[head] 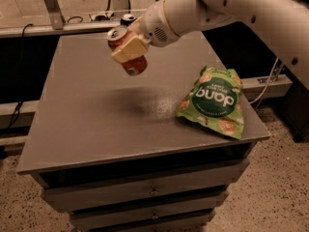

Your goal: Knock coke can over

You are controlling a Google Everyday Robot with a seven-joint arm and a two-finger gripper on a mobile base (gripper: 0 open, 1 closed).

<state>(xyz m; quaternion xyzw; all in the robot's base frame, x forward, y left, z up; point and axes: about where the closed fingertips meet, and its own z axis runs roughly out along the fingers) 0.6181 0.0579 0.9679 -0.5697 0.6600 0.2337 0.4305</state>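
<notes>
The red coke can (133, 65) with a silver top hangs tilted in the air above the middle back of the grey table (87, 115). My gripper (128, 47) is shut on the coke can, its cream fingers (126, 50) clamped across the can's upper body. The white arm reaches in from the upper right. The can's shadow falls on the tabletop below it.
A green snack bag (215, 100) lies on the table's right side near the front edge. A dark blue can (128, 19) stands at the table's back edge, partly hidden behind the wrist. Drawers run under the tabletop. A rail and cables lie behind the table.
</notes>
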